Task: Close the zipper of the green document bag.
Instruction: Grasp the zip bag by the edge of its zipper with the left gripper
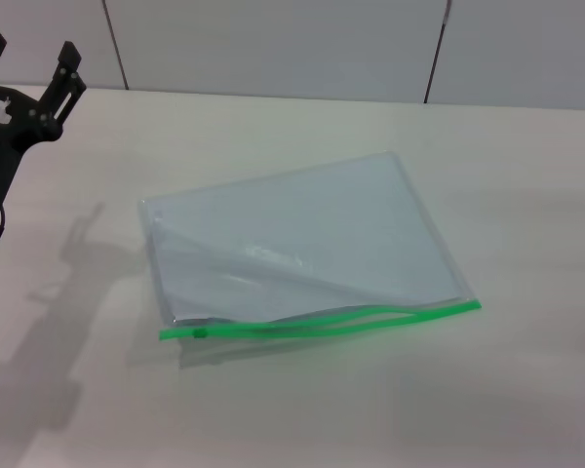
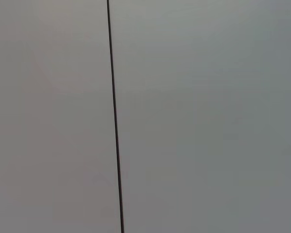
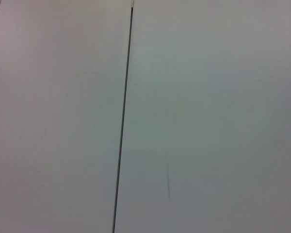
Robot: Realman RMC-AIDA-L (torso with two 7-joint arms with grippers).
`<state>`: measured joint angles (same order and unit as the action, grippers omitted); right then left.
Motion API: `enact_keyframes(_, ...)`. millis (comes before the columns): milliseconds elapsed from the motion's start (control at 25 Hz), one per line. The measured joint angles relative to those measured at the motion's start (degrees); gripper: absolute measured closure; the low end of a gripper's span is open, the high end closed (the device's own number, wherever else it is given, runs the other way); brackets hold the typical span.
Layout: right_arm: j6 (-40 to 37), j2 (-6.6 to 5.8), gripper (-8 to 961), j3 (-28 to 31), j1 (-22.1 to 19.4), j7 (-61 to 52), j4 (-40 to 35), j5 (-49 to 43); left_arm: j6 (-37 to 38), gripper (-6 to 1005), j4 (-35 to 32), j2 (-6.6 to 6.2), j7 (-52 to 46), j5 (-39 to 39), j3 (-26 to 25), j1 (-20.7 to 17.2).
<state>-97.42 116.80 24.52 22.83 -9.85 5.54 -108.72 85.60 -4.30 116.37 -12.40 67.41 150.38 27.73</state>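
Note:
The green document bag (image 1: pixel 302 244) lies flat in the middle of the table in the head view, a translucent pale pouch with white papers inside. Its bright green zipper (image 1: pixel 322 322) runs along the edge nearest me, and the two strips gape apart towards the right. A small slider (image 1: pixel 201 332) sits near the strip's left end. My left gripper (image 1: pixel 29 51) is raised at the far left, well away from the bag, fingers open and holding nothing. The right gripper is out of view. Both wrist views show only a plain wall panel with a dark seam.
The pale table (image 1: pixel 487 390) spreads out on every side of the bag. A panelled wall (image 1: pixel 273 44) stands behind the table's far edge. The left arm's shadow (image 1: pixel 49 331) falls on the table at the left.

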Motion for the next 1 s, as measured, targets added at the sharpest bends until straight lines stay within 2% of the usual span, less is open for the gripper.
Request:
enact_keyframes(600, 0.1, 0.0, 77, 0.0, 0.2, 0.0, 0.0, 0.0, -0.3, 138, 0.3, -0.06, 0.2, -1.7, 1.0, 0.1)
enact_keyframes(840, 0.1, -0.05, 77, 0.1, -0.1, 0.0, -0.2, 0.0, 0.0, 139, 4.1, -0.53, 1.4, -17.6, 11.2, 1.9)
enact_keyframes(1000, 0.0, -0.07, 76, 0.2, -0.2, 0.0, -0.3, 0.0, 1.2, 139, 5.1, -0.66, 3.8, -27.9, 13.3, 2.1)
